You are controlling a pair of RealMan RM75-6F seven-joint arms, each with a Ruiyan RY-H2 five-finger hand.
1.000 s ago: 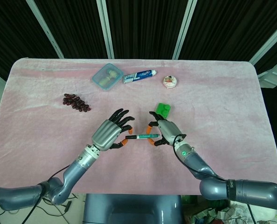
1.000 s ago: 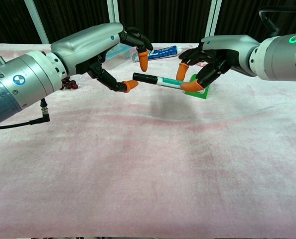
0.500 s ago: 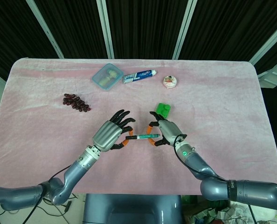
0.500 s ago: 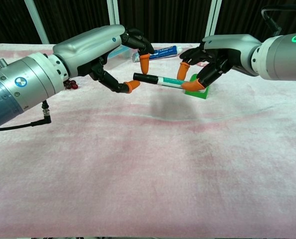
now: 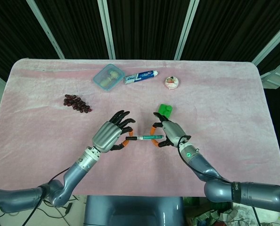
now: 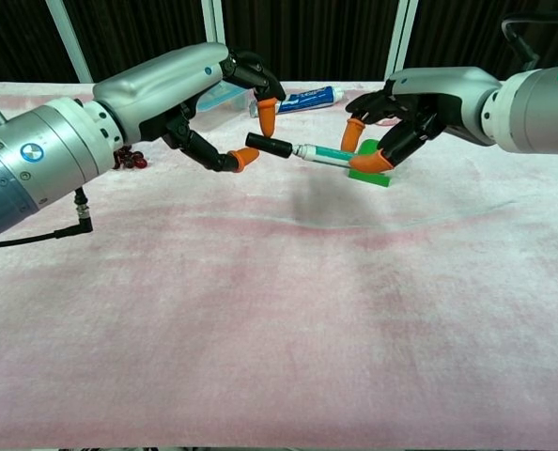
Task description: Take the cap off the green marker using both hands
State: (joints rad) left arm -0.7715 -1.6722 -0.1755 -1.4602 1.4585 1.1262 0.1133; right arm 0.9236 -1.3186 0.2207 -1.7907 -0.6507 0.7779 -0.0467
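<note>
Above the pink cloth (image 6: pixel 279 310) the green marker (image 6: pixel 317 152) hangs level (cap pulled off), its body pinched by the right hand (image 6: pixel 406 108), its black cap (image 6: pixel 268 145) pinched by the left hand (image 6: pixel 213 108), toothpaste (image 5: pixel 141 76) far behind.

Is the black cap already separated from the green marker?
Yes, in the chest view the black cap has come away from the green marker's body.

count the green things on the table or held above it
2: the green marker, held above the cloth by the right hand with the left hand at its black cap, and a green block behind the right hand. None seems hidden.
</note>
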